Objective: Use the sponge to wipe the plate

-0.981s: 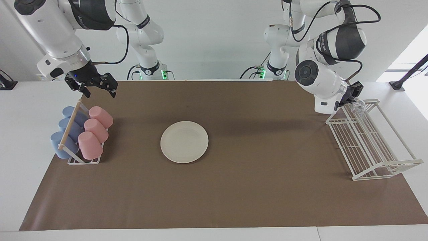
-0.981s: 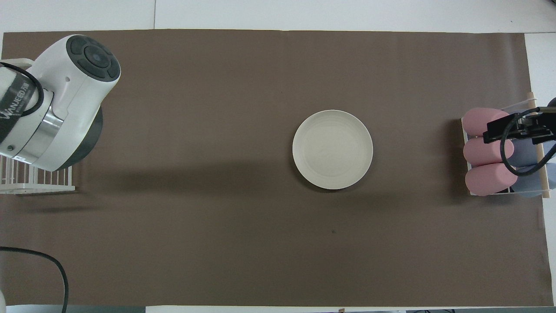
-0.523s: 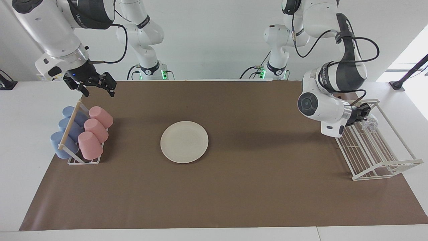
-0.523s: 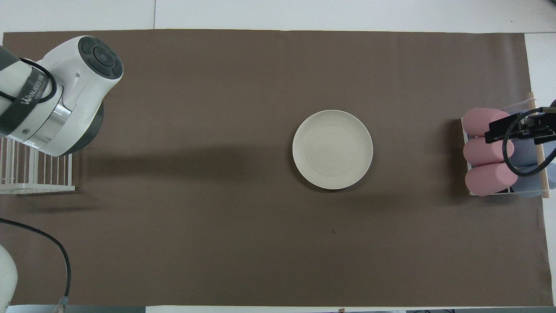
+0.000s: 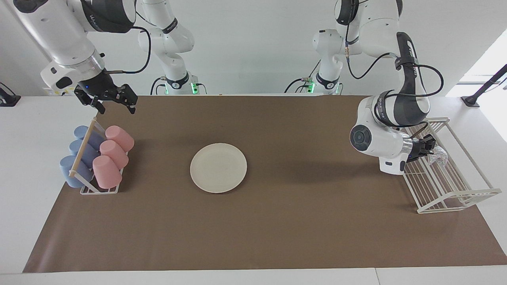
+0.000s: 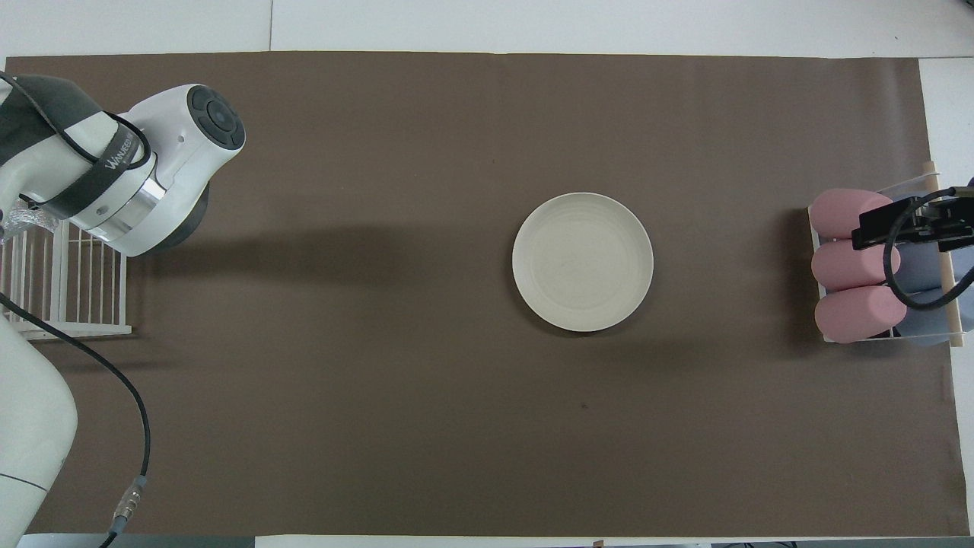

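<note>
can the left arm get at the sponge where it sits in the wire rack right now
Probably yes. The left gripper is already at the sponge, which lies in the white wire rack at the left arm's end of the table. The rack is open on top and nothing covers the sponge. The fingers most likely grip it.

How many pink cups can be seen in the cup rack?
3. The pink cups lie in one row in the cup rack at the right arm's end of the table: nearest the robots, middle, farthest. Blue cups lie beside them.
</note>
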Robot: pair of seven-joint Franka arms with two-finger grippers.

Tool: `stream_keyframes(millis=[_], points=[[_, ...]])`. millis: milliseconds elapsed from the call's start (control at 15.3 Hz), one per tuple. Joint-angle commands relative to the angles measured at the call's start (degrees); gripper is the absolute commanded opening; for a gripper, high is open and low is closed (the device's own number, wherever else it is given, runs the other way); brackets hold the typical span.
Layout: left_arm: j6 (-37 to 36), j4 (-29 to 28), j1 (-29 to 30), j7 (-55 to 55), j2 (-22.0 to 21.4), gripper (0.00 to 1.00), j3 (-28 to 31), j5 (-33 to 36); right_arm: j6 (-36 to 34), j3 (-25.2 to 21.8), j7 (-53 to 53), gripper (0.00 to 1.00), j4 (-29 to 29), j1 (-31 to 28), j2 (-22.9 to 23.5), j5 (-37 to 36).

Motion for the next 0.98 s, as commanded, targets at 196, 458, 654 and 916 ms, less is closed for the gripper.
stream_keyframes(millis=[196, 458, 654, 916], points=[[1.8, -0.66, 0.93, -1.38, -0.02, 0.0, -0.33, 0.84, -0.38, 0.58, -0.66, 1.0, -0.14, -0.09, -1.06, -0.44], [1.8, -0.66, 0.93, -1.38, -0.02, 0.8, -0.33, 0.66, -0.73, 0.58, -0.48, 1.0, -0.32, -0.09, -1.14, -0.53], [1.8, -0.66, 0.93, -1.38, -0.02, 1.0, -0.33, 0.57, -0.64, 0.58, -0.48, 1.0, -0.32, -0.09, -1.14, -0.7], [1.8, -0.66, 0.93, -1.38, -0.11, 1.0, -0.33, 0.49, -0.73, 0.58, -0.4, 1.0, -0.32, -0.09, -1.14, -0.7]])
